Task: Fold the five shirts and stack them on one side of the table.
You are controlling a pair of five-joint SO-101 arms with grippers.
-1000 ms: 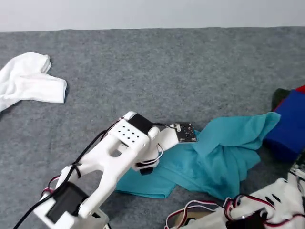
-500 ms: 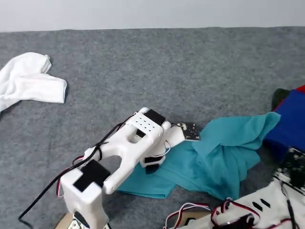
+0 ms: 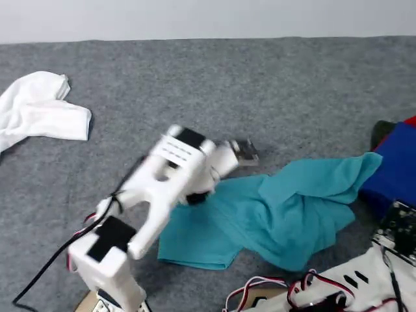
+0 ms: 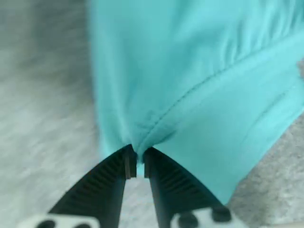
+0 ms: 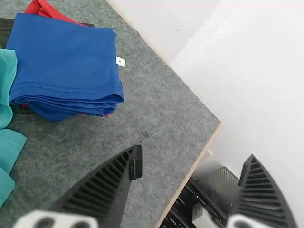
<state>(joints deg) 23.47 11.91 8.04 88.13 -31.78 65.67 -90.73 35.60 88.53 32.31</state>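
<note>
Swinging back and toward the white shirt's side since a second ago, the left arm (image 3: 170, 170) is only just starting to pull the teal shirt (image 3: 286, 211) with it, and the cloth is lying much as it was. The left gripper (image 4: 136, 160) is pinching a fold of that teal shirt, its jaws closed tight on a seam with just a sliver of fabric between the tips. The rest of the shirt is lying rumpled on the grey table (image 3: 273, 84), one corner reaching up against the folded blue shirt (image 3: 398, 170) at the far right side.

That blue shirt is sitting on top of a stack, with a red shirt (image 5: 42, 8) peeking out beneath it and a dark garment (image 3: 383, 131) under both. Well apart from all this, a white shirt (image 3: 40, 112) is lying crumpled at the left edge of the table.

The right arm (image 3: 364, 286) is waiting high at the near right corner. The right gripper (image 5: 192, 164) is hanging with its jaws spread wide and nothing between them, near the table's edge beside the stack.
</note>
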